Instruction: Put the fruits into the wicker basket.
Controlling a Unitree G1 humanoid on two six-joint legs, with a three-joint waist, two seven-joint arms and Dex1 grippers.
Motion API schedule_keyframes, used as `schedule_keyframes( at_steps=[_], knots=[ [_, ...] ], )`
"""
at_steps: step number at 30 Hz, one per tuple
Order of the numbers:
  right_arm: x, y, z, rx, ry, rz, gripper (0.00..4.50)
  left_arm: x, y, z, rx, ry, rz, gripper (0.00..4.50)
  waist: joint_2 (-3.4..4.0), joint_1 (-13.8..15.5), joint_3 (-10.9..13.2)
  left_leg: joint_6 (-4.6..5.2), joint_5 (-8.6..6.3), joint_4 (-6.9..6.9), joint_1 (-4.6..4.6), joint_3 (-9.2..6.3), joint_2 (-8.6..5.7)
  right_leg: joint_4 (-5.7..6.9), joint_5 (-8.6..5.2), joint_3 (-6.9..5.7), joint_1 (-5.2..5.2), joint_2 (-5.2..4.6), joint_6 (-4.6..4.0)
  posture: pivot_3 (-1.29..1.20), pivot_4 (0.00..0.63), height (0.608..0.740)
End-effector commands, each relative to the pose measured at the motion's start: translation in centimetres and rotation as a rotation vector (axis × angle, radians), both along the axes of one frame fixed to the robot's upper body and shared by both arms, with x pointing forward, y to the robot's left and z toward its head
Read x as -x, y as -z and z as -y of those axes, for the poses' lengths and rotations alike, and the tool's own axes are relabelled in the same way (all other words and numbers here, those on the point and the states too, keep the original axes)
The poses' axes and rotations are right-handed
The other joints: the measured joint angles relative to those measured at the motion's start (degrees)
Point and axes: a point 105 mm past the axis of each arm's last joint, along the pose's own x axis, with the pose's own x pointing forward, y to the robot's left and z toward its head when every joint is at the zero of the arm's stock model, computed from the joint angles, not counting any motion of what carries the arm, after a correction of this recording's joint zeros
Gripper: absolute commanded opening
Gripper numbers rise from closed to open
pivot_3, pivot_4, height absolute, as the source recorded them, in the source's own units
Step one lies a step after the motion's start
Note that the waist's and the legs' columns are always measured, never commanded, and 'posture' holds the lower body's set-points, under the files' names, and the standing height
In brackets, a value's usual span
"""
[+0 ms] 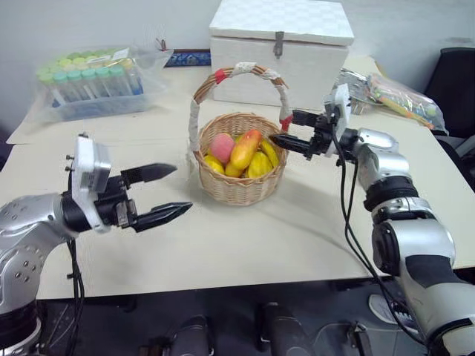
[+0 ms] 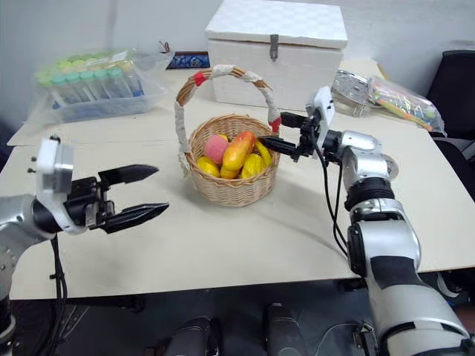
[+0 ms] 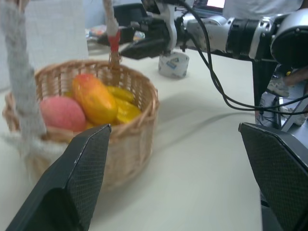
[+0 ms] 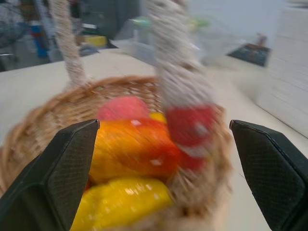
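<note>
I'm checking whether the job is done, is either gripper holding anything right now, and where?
Nothing is held. The left gripper hangs open beside the wicker basket; the right gripper is open at its handle's red end, not clamping it.

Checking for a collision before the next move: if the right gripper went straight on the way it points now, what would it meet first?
Most likely the wicker basket's handle: the right gripper, open, points at its red-wrapped end by the rim, though the exact gap is unclear.
</note>
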Motion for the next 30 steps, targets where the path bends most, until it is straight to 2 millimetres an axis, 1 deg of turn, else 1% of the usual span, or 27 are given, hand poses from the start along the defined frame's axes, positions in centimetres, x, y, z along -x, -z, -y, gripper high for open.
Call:
schedule_keyframes(
  at_steps=[1, 3, 5, 8, 9, 10, 11, 12, 13, 14, 19, 21, 23, 26, 28, 30],
  knots=[
    [0.3, -1.3, -0.2, 0.005, -0.057, 0.021, 3.75, 1.3, 0.3, 0.0, 0.006, -0.022, 0.028, 4.5, 0.0, 0.2, 0.0, 0.01, -0.01, 0.0, 0.0, -0.02, 0.0, -0.01, 0.0, -0.01, 0.01, -0.01, 0.0, 0.0, 0.15, 0.74],
    [0.5, -1.1, -0.4, 0.03, -0.075, 0.014, 3.35, 1.6, 0.6, 0.0, 0.02, -0.041, 0.028, 4.5, 0.0, 0.3, 0.0, 0.02, -0.02, 0.02, -0.04, -0.08, -0.01, -0.02, 0.0, -0.05, 0.02, -0.06, 0.0, 0.0, 0.15, 0.74],
    [0.6, -1.2, -0.3, 0.043, -0.093, 0.014, 2.74, 1.6, 0.6, 0.1, 0.031, -0.053, 0.029, 4.5, 0.0, 0.1, 0.0, -0.01, -0.04, 0.01, -0.04, -0.08, 0.0, -0.04, 0.0, -0.05, 0.01, -0.05, -0.01, 0.0, 0.15, 0.74],
    [1.0, -1.4, 0.0, 0.073, -0.116, 0.035, 1.71, 1.6, 0.9, 0.0, 0.039, -0.061, 0.021, 4.5, 0.0, -0.2, 0.0, -0.06, -0.04, 0.01, -0.03, -0.09, 0.03, -0.04, -0.01, -0.05, -0.01, -0.02, -0.03, 0.0, 0.15, 0.74],
    [1.1, -1.3, 0.1, 0.089, -0.123, 0.042, 1.47, 1.6, 1.0, 0.0, 0.042, -0.061, 0.017, 4.5, 0.01, -0.2, 0.0, -0.06, -0.04, 0.0, -0.03, -0.09, 0.03, -0.02, -0.02, -0.05, -0.01, -0.02, -0.04, 0.0, 0.15, 0.74],
    [1.2, -1.0, 0.4, 0.109, -0.13, 0.047, 1.0, 1.6, 1.1, -0.1, 0.042, -0.058, 0.012, 4.5, 0.01, -0.2, 0.0, -0.07, -0.05, -0.01, -0.03, -0.09, 0.03, -0.02, -0.02, -0.06, -0.01, -0.01, -0.04, 0.0, 0.15, 0.74],
    [1.3, -0.9, 0.7, 0.111, -0.131, 0.052, 0.88, 1.6, 1.3, -0.1, 0.042, -0.055, 0.007, 4.5, 0.01, -0.3, 0.0, -0.07, -0.05, -0.02, -0.03, -0.09, 0.03, -0.01, -0.02, -0.06, -0.01, -0.01, -0.04, 0.0, 0.15, 0.74],
    [1.4, -0.8, 0.9, 0.109, -0.131, 0.054, 0.47, 1.6, 1.4, -0.1, 0.042, -0.053, 0.005, 4.5, 0.01, -0.3, 0.0, -0.07, -0.05, -0.03, -0.03, -0.08, 0.04, -0.02, -0.02, -0.06, -0.02, 0.0, -0.04, 0.0, 0.15, 0.74],
    [1.5, -0.7, 1.4, 0.097, -0.126, 0.061, 0.28, 1.5, 1.6, -0.1, 0.045, -0.048, 0.005, 4.5, 0.01, -0.3, 0.0, -0.08, -0.06, -0.03, -0.03, -0.08, 0.04, -0.02, -0.02, -0.06, -0.02, 0.0, -0.04, 0.0, 0.15, 0.74],
    [1.6, -0.8, 1.8, 0.079, -0.119, 0.066, 0.18, 1.4, 1.7, -0.1, 0.048, -0.045, 0.005, 4.5, 0.01, -0.3, 0.0, -0.08, -0.06, -0.04, -0.03, -0.08, 0.05, -0.02, -0.02, -0.06, -0.01, 0.01, -0.04, 0.0, 0.15, 0.74],
    [2.1, -1.5, 3.7, 0.004, -0.075, 0.115, 0.18, 1.1, 2.4, -0.2, 0.054, -0.032, 0.0, 4.5, 0.01, -0.1, 0.0, -0.08, -0.06, -0.02, -0.03, -0.07, 0.03, -0.05, -0.02, -0.07, -0.01, 0.0, -0.04, 0.0, 0.15, 0.74],
    [2.5, -2.0, 4.9, -0.055, -0.016, 0.146, 0.18, 0.9, 2.7, -0.5, 0.059, -0.038, -0.003, 4.5, 0.01, 0.0, 0.0, -0.08, -0.06, -0.01, -0.03, -0.07, 0.04, -0.05, -0.02, -0.07, -0.01, 0.0, -0.04, 0.0, 0.15, 0.74],
    [3.3, -1.8, 7.1, -0.089, 0.103, 0.187, 0.18, 0.6, 3.1, -0.7, 0.065, -0.042, -0.013, 4.5, 0.01, 0.0, 0.0, -0.08, -0.06, -0.02, -0.05, -0.1, 0.04, -0.02, -0.02, -0.09, -0.01, 0.0, -0.04, 0.0, 0.15, 0.74],
    [4.6, -1.8, 10.2, -0.151, 0.32, 0.222, 0.18, 0.3, 3.6, -0.5, 0.071, -0.021, -0.026, 4.5, 0.02, 1.0, 0.0, -0.11, -0.08, -0.05, -0.11, -0.23, 0.04, -0.07, -0.02, -0.23, 0.0, -0.02, -0.04, 0.0, 0.15, 0.74],
    [5.2, -1.6, 11.4, -0.163, 0.421, 0.227, 0.18, 0.1, 3.7, -0.3, 0.076, -0.01, -0.026, 4.5, 0.02, 1.2, 0.0, -0.1, -0.09, -0.03, -0.14, -0.17, 0.03, -0.07, -0.02, -0.19, -0.03, -0.02, -0.04, 0.0, 0.15, 0.74],
    [5.5, -1.0, 12.2, -0.147, 0.495, 0.222, 0.18, -0.1, 3.7, -0.1, 0.075, 0.003, -0.024, 4.5, 0.03, 1.1, 0.0, -0.08, -0.09, 0.03, -0.08, -0.09, 0.01, -0.18, -0.02, -0.13, -0.03, -0.03, -0.03, 0.0, 0.15, 0.74]
  ],
)
